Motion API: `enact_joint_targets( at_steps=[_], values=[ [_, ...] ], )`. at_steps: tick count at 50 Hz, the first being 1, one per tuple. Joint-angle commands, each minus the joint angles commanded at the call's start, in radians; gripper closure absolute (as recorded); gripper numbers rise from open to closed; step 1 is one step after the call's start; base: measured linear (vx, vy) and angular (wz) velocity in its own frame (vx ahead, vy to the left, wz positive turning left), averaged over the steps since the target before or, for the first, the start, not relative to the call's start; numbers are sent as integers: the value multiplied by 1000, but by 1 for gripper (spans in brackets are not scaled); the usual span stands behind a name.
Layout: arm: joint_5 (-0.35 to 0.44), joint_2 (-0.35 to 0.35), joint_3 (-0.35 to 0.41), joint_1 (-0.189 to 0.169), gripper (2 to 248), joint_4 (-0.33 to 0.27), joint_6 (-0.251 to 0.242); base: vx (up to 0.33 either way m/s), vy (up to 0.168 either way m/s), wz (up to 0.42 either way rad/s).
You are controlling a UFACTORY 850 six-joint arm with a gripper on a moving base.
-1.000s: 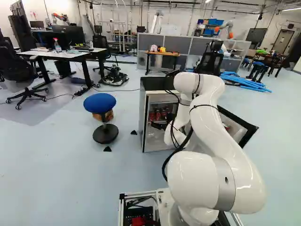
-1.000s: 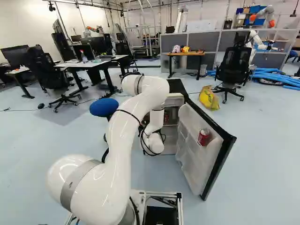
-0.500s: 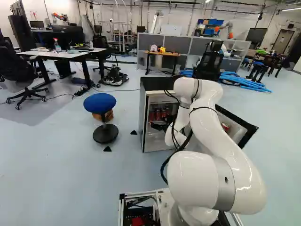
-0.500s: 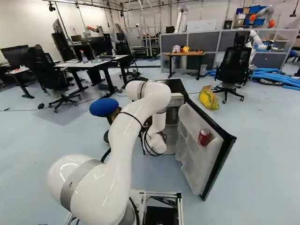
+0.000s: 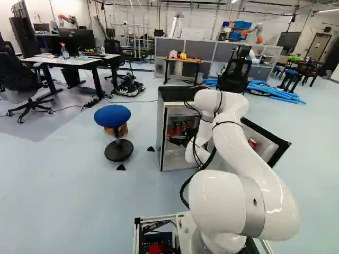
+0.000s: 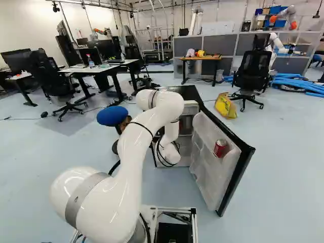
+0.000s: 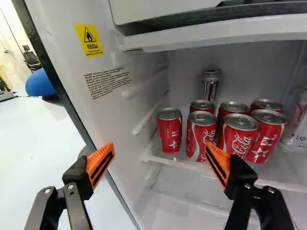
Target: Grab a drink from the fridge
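Black tool (image 5: pixel 179 141) wide, room between its fingers (image 7: pixel 100 164) — 1 overlaps the fridge's edge (image 7: pixel 73 115), 7 red cans (image 7: pixel 169 136) ahead.

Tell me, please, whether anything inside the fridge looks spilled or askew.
Nothing stands out: the red cans stand upright on their shelf, with no visible spill or dent. One slim silver can behind them merely differs.

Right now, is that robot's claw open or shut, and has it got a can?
Gripper: open, fingers spread wide, holding nothing; the red cans stand on the fridge shelf ahead of it.
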Motion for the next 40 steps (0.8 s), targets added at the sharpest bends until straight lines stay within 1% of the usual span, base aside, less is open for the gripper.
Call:
enact_joint_targets(
  at_steps=[7,17,18,22,23,27,28,32,33,38,39,40],
  values=[
    [-7,0,0,0,3,-16,0,0,0,0],
    [-7,0,0,0,3,-16,0,0,0,0],
    [-7,0,0,0,8,-16,0,0,0,0],
    [-7,0,0,0,8,-16,0,0,0,0],
    [-7,0,0,0,21,-16,0,0,0,0],
    [-7,0,0,0,21,-16,0,0,0,0],
    [-7,0,0,0,34,-16,0,0,0,0],
    [-7,0,0,0,34,-16,0,0,0,0],
    [-7,0,0,0,46,-16,0,0,0,0],
    [-7,0,0,0,46,-16,0,0,0,0],
    [-7,0,0,0,58,-16,0,0,0,0],
    [-7,0,0,0,58,-16,0,0,0,0]
  ],
)
